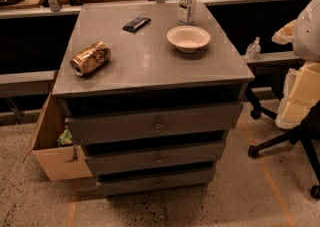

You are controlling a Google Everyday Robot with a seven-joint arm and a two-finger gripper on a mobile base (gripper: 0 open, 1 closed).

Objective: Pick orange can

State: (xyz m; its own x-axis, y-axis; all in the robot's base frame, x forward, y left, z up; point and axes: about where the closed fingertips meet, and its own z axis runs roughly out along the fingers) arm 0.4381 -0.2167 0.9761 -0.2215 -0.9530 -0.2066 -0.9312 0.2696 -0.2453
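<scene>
**A:** Big picture first: the grey drawer cabinet [150,66] fills the middle, and everything gets called from it. Off its right side, an office chair [292,138]; at its lower left, an open cardboard box [52,158] tucked against the drawers.

**B:** And the gripper [301,93]?

**A:** Out past the cabinet's right edge, pale and partly cut off by the frame, well apart from everything on top. Whether its fingers are apart or together, I cannot tell. Parked out there, I'd guess, so the cabinet top is open to view.

**B:** What's on top?

**A:** Cream bowl [188,38] right of centre, clear bottle [188,1] upright behind it at the back edge, and a black packet [136,23] lying flat, back and left of centre.

**B:** And the target?

**A:** The orange can [91,58], front-left on the cabinet top, near the left edge, nothing touching it. Dented and lying on its side, which is likely why it rests there rather than stands. Its long axis runs diagonally, silver end facing the front-left corner, the other end aimed toward the middle of the top.

**B:** So the grasp?

**A:** Across that axis, I'd say, since a round wall can roll.
</scene>
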